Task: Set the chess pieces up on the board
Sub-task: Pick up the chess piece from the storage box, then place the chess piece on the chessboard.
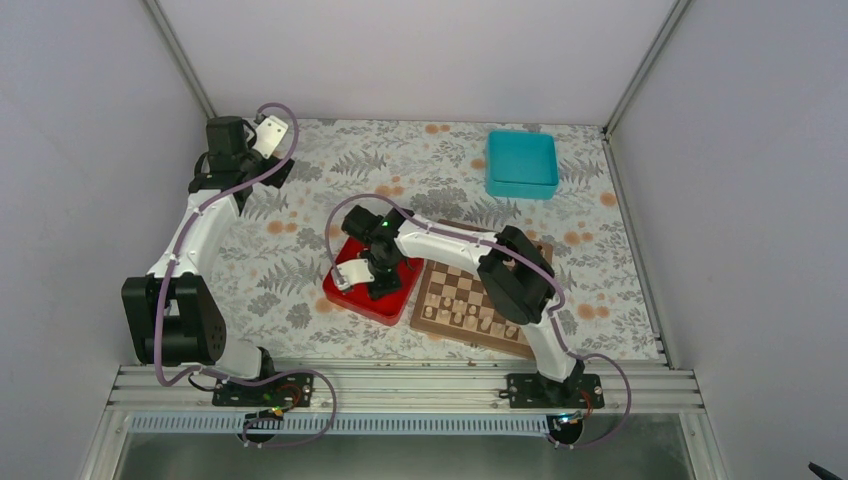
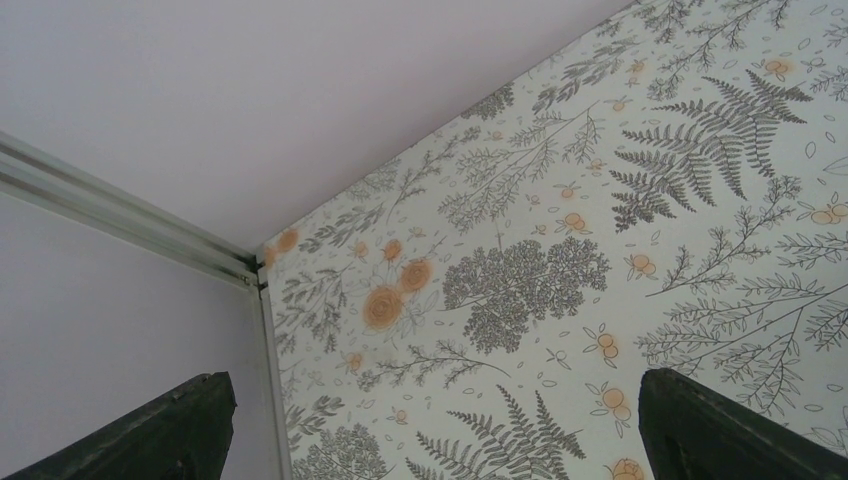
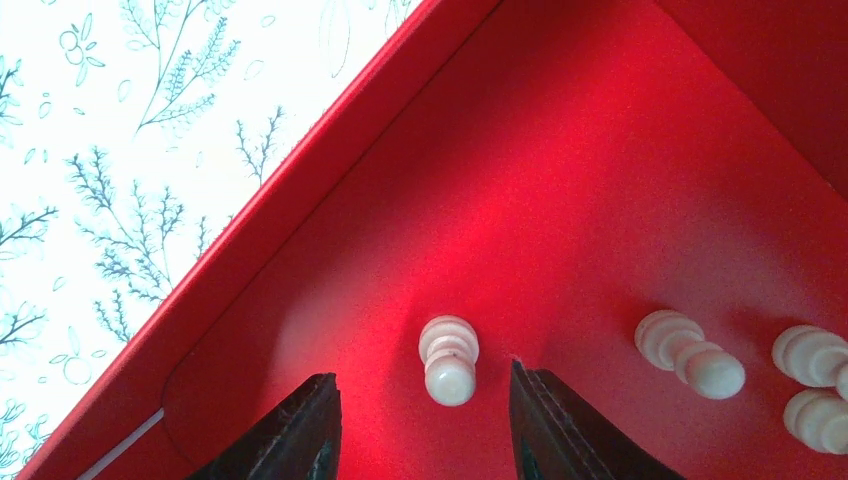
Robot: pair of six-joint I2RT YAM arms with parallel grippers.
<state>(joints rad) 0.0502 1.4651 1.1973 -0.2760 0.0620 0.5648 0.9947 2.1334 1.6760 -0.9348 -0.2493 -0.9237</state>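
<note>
My right gripper [image 3: 421, 382] hangs low inside the red tray [image 3: 330, 130], jaws open. A cream pawn [image 3: 449, 360] stands between the fingertips and touches neither. Three more cream chess pieces [image 3: 690, 355] stand to its right on the tray floor. From above, the right gripper [image 1: 380, 278] is over the tray [image 1: 345, 298], just left of the board [image 1: 440, 272]. Several cream pieces [image 1: 472, 318] stand on the board's near rows. My left gripper [image 1: 272, 133] is at the far-left corner of the table, wide open and empty [image 2: 435, 385].
A teal box [image 1: 522, 163] sits at the back right of the floral tablecloth. The right arm reaches across the board's far edge. The left gripper is close to the left wall and its metal corner post [image 2: 262, 300].
</note>
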